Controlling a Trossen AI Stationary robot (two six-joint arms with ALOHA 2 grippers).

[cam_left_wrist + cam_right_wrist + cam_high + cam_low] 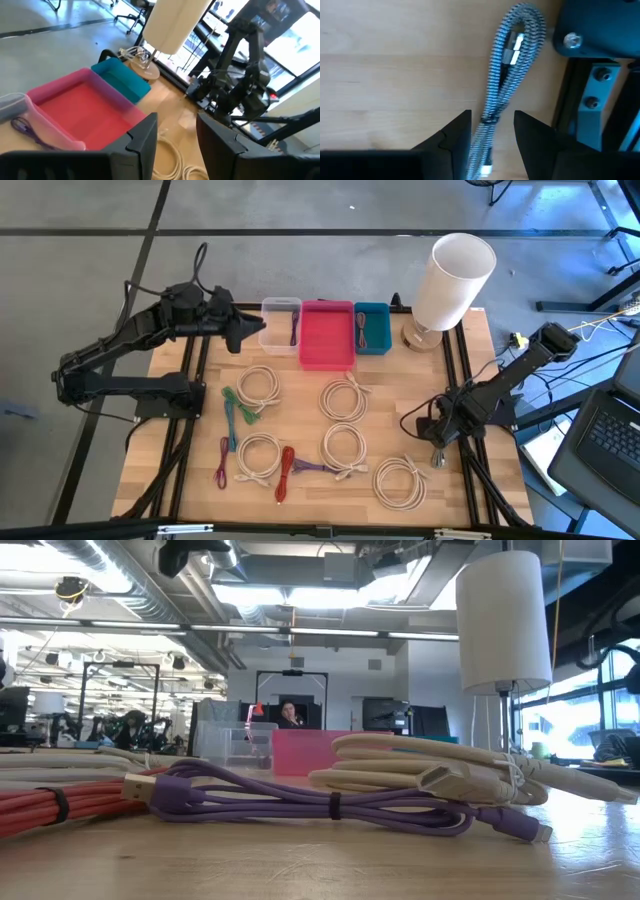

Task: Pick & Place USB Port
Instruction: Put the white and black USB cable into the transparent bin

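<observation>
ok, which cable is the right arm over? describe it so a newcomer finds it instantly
Start at the tall white lamp at the table's far right corner, then follow that right edge toward the near side to the right gripper. The braided grey cable lies beneath its open fingers, folded in a tight narrow bundle, unlike the round cream coils nearby.

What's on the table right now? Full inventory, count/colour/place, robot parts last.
Bins: 3, clear, pink, teal; row at the table's back edge. Clear and teal each hold a cable.
White cable coils: 5; centre and front, e.g..
Green cable: 1; left of centre.
Purple cables: 2; front left and front centre.
Red cable: 1; front centre.
Braided grey cable: 1; right edge, under the right gripper.
Lamp: 1, white shade, wooden base; back right.
Left gripper: open, raised just left of the clear bin.
Right gripper: open, fingers either side of the braided cable.
</observation>
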